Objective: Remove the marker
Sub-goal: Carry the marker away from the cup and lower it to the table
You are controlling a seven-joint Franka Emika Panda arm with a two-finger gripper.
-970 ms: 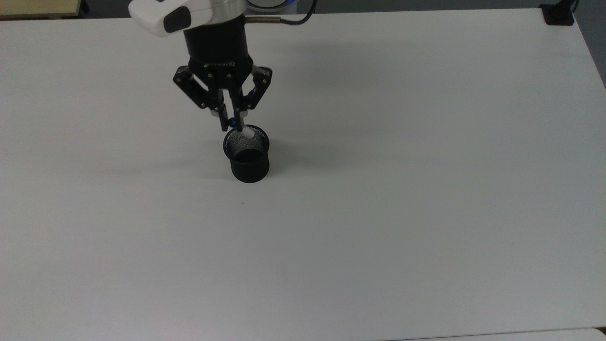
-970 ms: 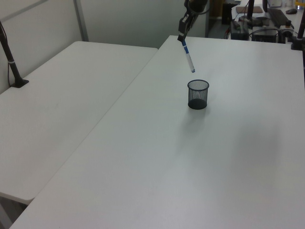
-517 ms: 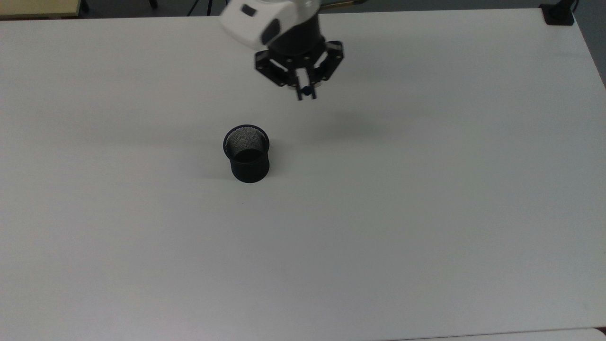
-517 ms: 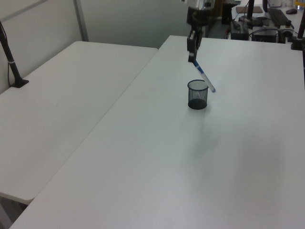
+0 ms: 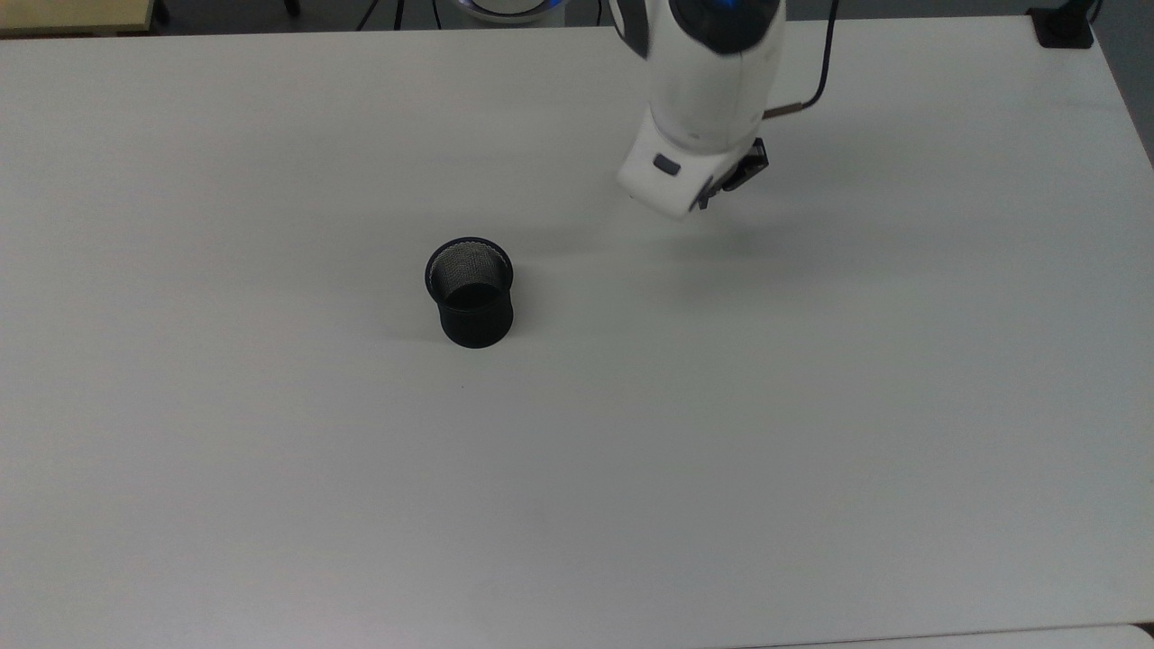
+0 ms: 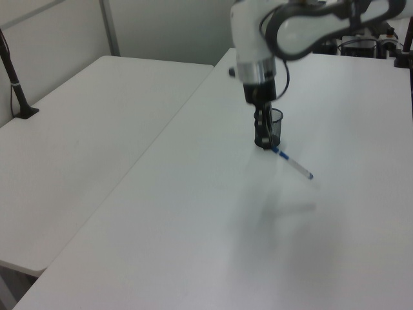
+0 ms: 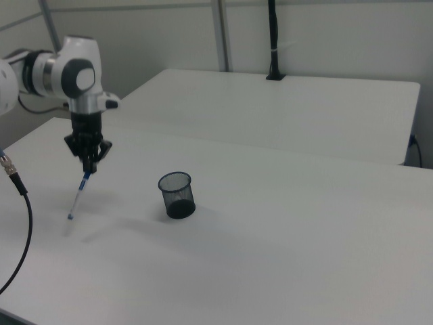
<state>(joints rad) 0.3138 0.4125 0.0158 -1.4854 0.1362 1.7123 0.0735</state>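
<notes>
Top view: the black mesh cup (image 5: pixel 470 293) stands upright on the white table (image 5: pixel 811 406), left of centre and nearer the far edge than the near one. The white arm (image 5: pixel 708 99) reaches in over the far edge, right of the cup and well apart from it. A little of the black two-finger gripper (image 5: pixel 730 180) shows under the wrist housing.

Left view: the gripper (image 6: pixel 261 139) hangs in front of the cup (image 6: pixel 274 126), fingers closed on the blue-capped end of the slim white-barrelled marker (image 6: pixel 292 163). The marker slants down from the fingers toward the table's near edge, clear of the cup.

Right view: the gripper (image 7: pixel 87 168) hangs toward the table's left edge, well apart from the cup (image 7: pixel 177 194). It is clamped on the marker's (image 7: pixel 78 198) upper end; the marker tilts downward, with its lower tip close above the tabletop (image 7: pixel 284 244).
</notes>
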